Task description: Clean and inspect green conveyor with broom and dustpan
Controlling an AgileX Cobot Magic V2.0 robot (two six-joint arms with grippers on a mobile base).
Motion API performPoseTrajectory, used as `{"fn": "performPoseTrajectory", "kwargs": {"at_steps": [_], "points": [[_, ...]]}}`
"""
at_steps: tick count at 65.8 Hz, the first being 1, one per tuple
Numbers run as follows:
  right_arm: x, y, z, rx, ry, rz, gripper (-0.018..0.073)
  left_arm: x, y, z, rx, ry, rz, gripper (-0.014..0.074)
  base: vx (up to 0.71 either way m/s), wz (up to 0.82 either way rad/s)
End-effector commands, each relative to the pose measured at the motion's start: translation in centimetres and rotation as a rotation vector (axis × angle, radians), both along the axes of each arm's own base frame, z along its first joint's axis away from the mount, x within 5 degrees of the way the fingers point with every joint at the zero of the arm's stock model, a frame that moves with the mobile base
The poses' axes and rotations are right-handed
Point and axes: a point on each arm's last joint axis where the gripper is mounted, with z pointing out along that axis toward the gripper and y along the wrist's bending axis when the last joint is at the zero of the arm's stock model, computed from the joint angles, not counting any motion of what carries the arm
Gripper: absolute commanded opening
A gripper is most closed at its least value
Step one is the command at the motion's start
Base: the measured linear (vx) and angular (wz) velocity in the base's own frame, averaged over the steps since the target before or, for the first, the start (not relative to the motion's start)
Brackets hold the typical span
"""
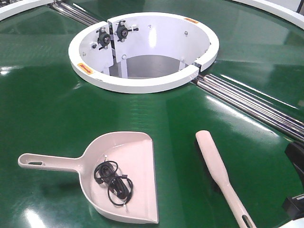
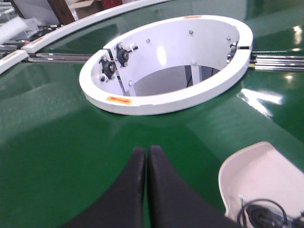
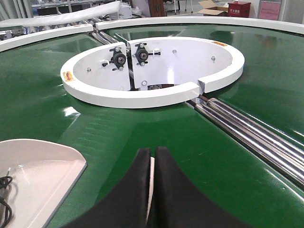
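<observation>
Dustpan and broom resting on a green conveyor

Green conveyor [image 1: 42,99] fills the front view, a glossy dark-green belt wrapped around a white hub ring [image 1: 142,84] at twelve o'clock. Silver rollers [image 1: 251,102] run out from the ring toward four o'clock, and another set leaves it toward eleven o'clock.

The dustpan [image 1: 126,178] lies flat on the belt at about seven o'clock from the ring, its handle pointing to nine o'clock and its wide mouth facing three o'clock. A tangle of thin black cable [image 1: 113,183] sits inside it.

The broom [image 1: 216,164] lies at about five o'clock, well apart from the dustpan, with bare belt between them. Its paddle end points toward the ring and its handle, with a dark slot at the tip, runs off the lower edge.

In the left wrist view the left claw [image 2: 147,154] has its two black fingers pressed together, holding nothing, above the belt just beside the dustpan's rounded back wall. In the right wrist view the right claw [image 3: 153,156] is likewise closed, with a pale sliver of the broom showing between and below its fingers; whether it touches the broom cannot be told.
</observation>
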Motion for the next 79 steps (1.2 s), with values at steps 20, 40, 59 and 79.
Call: {"fn": "performPoseTrajectory", "kwargs": {"at_steps": [20,40,59,79], "points": [[0.2,0.0,1.6,0.025,-0.097,-0.009,-0.0005,-1.6,0.3,0.6,-0.052,-0.108,-0.011,-0.0025,0.00,0.00],[0.2,0.0,1.6,0.025,-0.097,-0.009,-0.0005,-1.6,0.3,0.6,-0.052,-0.108,-0.011,-0.0025,0.00,0.00],[0.2,0.0,1.6,0.025,-0.097,-0.009,-0.0005,-2.3,0.9,0.9,-0.069,-0.139,0.032,-0.0025,0.00,0.00],[0.2,0.0,1.6,0.025,-0.097,-0.009,-0.0005,-5.3,2.8,-5.8,-0.194,-0.229,0.203,-0.0025,0.00,0.00]]}}
